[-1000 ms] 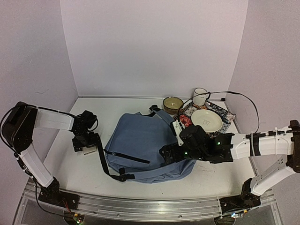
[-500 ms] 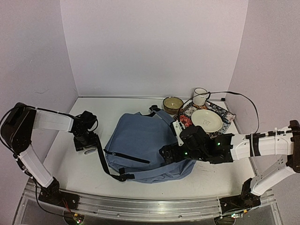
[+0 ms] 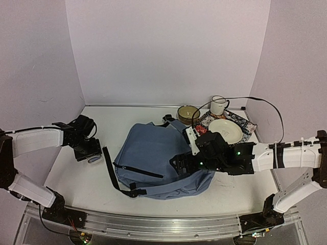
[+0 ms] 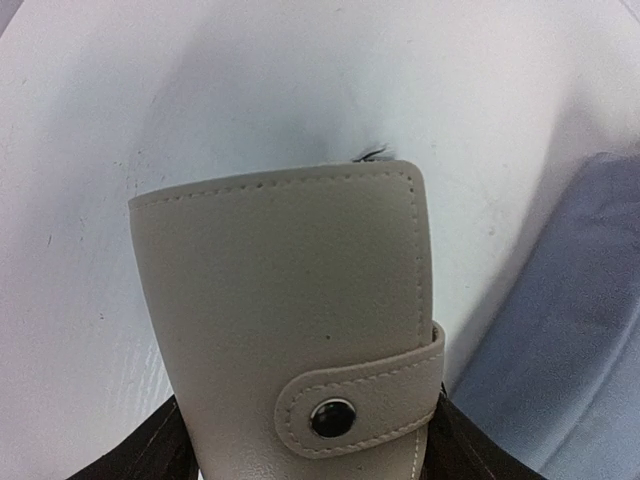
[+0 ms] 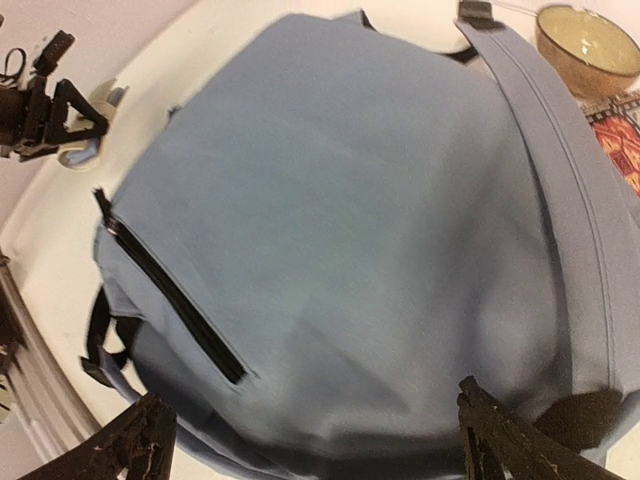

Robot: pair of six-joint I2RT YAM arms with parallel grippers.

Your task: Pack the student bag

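The white desk (image 3: 71, 178) carries the student bag (image 3: 153, 153), a slate-blue backpack lying flat at its middle. The bag sits directly under the right claw (image 3: 178, 164) and off to the right of the left claw (image 3: 88, 153). From the right wrist view, the bag's blue fabric fills the space below the right claw (image 5: 320, 440), whose two dark fingers (image 5: 135, 445) are spread wide apart, released, with nothing between them. The bag's black zip (image 5: 170, 300) runs diagonally ahead of that claw and to its left. A black strap (image 3: 110, 173) trails from the bag's near left corner, between the bag and the left claw.

Beyond the right claw, to its far right, a patterned mat (image 3: 249, 127) holds a cream plate (image 3: 225, 131). A brown bowl (image 3: 188, 114) stands straight behind the claw, and a white mug (image 3: 218, 105) sits farther back.

The left claw, clear of the bag, is clenched on a cream leather wallet (image 4: 300, 330) with a stitched snap tab, the wallet's closed end pointing forward over bare desk.
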